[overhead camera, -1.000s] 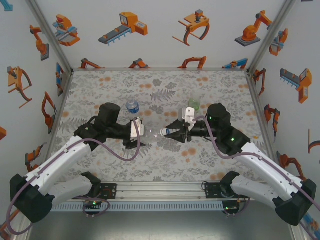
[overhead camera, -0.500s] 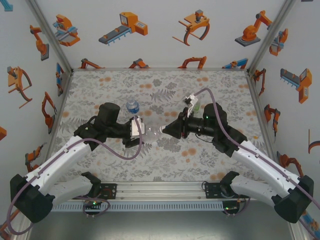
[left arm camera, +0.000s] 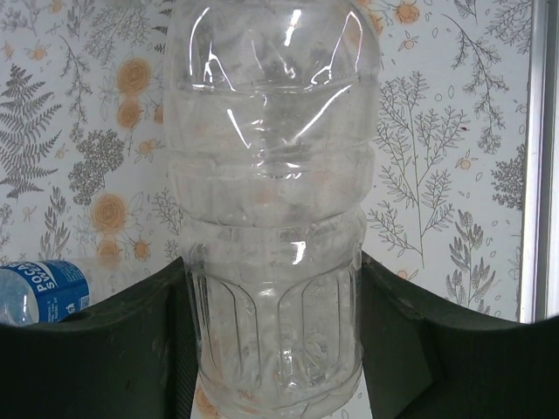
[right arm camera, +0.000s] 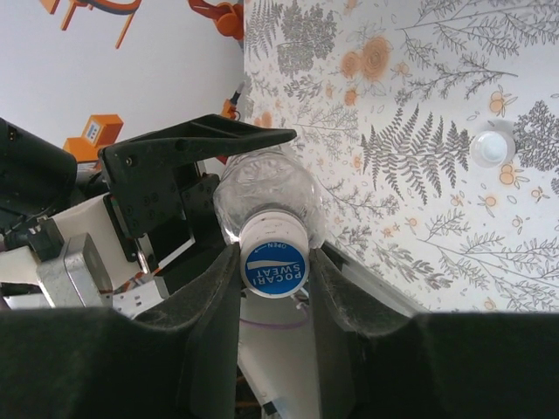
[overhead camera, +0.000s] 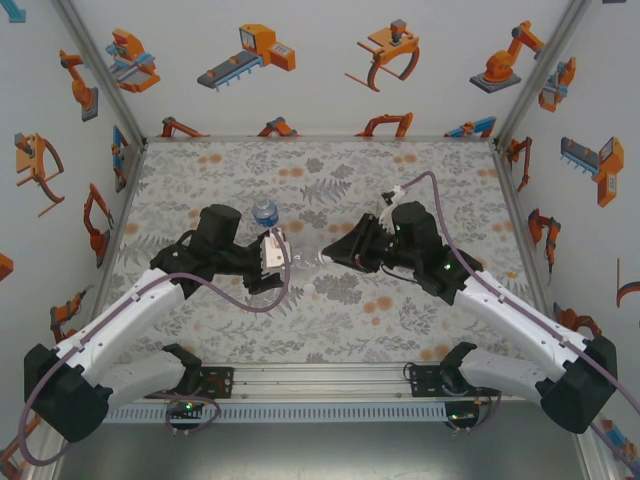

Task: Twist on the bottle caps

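Fingers [left arm camera: 131, 349] of the left gripper [left arm camera: 272, 262] are closed on the ribbed lower body of a clear bottle [left arm camera: 275, 175], one dark pad pressed against each side. Fingers [right arm camera: 205, 332] of the right gripper [right arm camera: 273, 255] pinch the cap [right arm camera: 274, 262] that sits on this bottle's neck, touching its white rim on both sides. The cap's blue top reads "POCARI SWEAT" in white, with a small "OPEN" along the edge.

From above, the clear bottle lies level between the two grippers, mouth toward the right arm, over the middle of the flower-patterned table [overhead camera: 200, 170]. It is held well clear of the table.

A second bottle [overhead camera: 265, 212] with a blue label stands just behind the left gripper. In the left wrist view its label shows the white letters "POC", the rest cut off.

A loose white cap [right arm camera: 491, 148] lies on the table, well apart from the gripped one.
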You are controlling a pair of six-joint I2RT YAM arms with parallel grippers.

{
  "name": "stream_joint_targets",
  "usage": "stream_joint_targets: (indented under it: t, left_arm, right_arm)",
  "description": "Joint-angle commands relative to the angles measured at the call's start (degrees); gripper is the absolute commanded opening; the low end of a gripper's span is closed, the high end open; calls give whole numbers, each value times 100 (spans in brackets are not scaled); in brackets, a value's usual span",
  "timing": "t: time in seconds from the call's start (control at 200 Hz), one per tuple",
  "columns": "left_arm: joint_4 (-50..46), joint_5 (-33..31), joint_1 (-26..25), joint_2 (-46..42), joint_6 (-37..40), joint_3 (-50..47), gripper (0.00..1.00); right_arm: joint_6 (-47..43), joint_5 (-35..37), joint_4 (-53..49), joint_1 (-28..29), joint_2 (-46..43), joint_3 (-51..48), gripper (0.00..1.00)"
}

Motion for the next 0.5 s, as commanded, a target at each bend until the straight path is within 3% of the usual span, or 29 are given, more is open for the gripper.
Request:
stream_joint_targets:
  t: [0.0, 0.13, 0.33, 0.496]
  left_arm:
    - [232, 497, -64, -39, 7, 58, 0]
    - [200, 516, -64, -44, 35, 59, 0]
    - [166, 727, -61, -44, 104, 66, 0]
    - [62, 949, -68, -94, 215, 67, 0]
  right_arm:
    - [-1007, 94, -355, -3, -58, 422, 46]
    - [-2517, 178, -650, -3, -326, 720, 50]
    - [-5087, -279, -93, -3, -789, 581, 52]
    - [-7419, -1835, -200, -3, -772, 532, 53]
